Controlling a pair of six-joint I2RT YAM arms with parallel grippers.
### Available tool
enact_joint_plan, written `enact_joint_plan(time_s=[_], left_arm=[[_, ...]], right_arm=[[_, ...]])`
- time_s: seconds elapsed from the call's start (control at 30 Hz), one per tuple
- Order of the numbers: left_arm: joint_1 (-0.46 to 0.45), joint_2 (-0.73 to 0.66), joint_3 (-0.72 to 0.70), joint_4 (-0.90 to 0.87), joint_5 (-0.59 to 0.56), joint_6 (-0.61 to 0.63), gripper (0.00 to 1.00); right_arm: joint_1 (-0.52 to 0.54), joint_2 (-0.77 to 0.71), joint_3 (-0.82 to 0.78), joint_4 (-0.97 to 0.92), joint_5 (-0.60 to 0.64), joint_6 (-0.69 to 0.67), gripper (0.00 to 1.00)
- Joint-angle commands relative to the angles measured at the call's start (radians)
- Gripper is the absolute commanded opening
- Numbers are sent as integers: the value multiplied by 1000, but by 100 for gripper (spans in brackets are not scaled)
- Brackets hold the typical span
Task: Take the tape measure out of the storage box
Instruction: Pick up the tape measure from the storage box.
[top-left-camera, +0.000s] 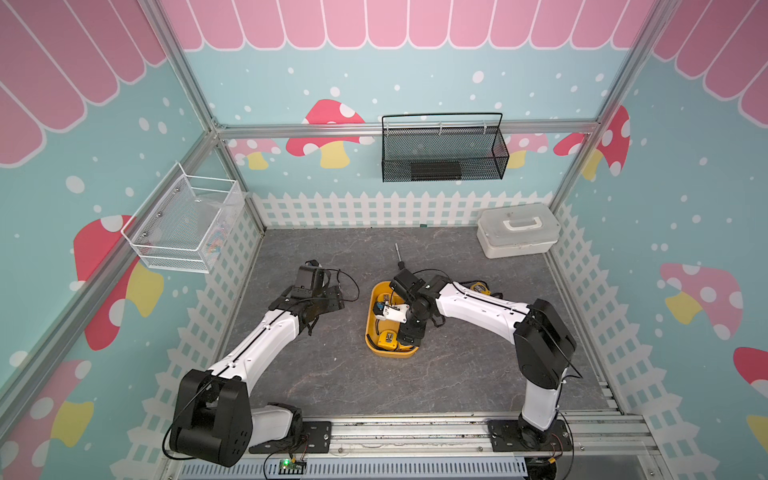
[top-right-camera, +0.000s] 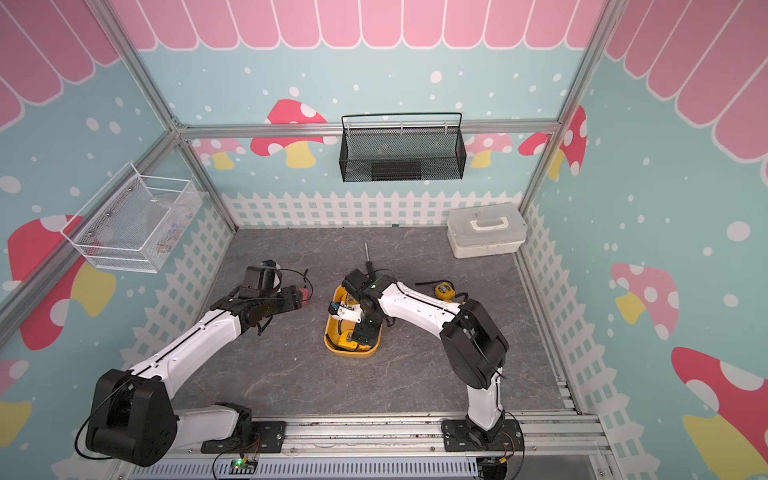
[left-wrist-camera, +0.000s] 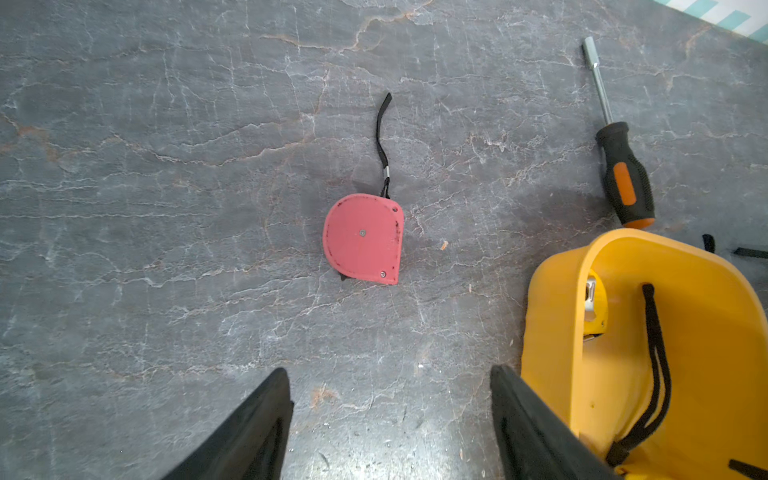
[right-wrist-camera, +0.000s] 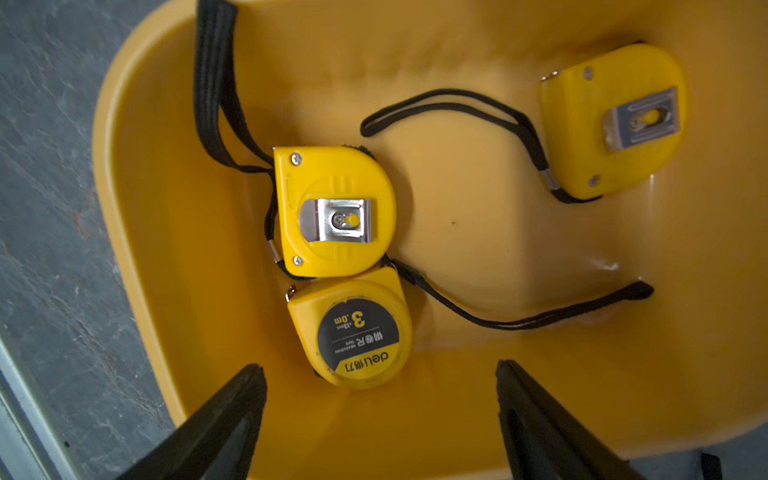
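The storage box (top-left-camera: 390, 354) is a shallow yellow tray in the middle of the table. Three yellow tape measures with black wrist straps lie in it. Two of them touch, one with its clip up (right-wrist-camera: 332, 212) and one with its label up (right-wrist-camera: 353, 328). The last (right-wrist-camera: 611, 120) lies apart at the far end. My right gripper (right-wrist-camera: 380, 370) hangs open over the box (right-wrist-camera: 109, 195), just short of the labelled one, with nothing between its fingers. My left gripper (left-wrist-camera: 390, 374) is open above bare table beside the box (left-wrist-camera: 548, 316). A red tape measure (left-wrist-camera: 363, 239) lies ahead of it.
A black-and-orange nut driver (top-left-camera: 400, 257) lies on the table behind the box. Another yellow tape measure (top-left-camera: 480, 286) sits on the table to the box's right. A white lidded case (top-left-camera: 517, 230) stands at the back right. Mesh baskets hang on the back wall (top-left-camera: 444, 153) and the left wall (top-left-camera: 183, 224).
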Motion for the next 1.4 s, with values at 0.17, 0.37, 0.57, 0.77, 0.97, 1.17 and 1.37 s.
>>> enact_joint_plan(time_s=[0.17,0.37,0.57,0.77,0.97,1.17,1.37], left_arm=[[17,-5,-19,10,18,-15,77],[23,-6,-32,15,23,-22,77],[28,-16,-45,16,28,-26,77],[29,-22,-51,16,33,-31,77],[29,-25,-55,16,33,-32,77],[29,-23,-56,15,43,-38,77],[29,-18,-56,16,50,-38,77]], right_arm=[[31,79,18,-35,19,-92,88],[37,139,45,-32,49,-97,88],[35,200,103,-27,168,-48,86],[34,219,141,23,216,-24,85],[19,234,174,31,240,-57,86],[2,206,171,-22,159,-117,87],[-5,171,159,-78,95,-119,87]])
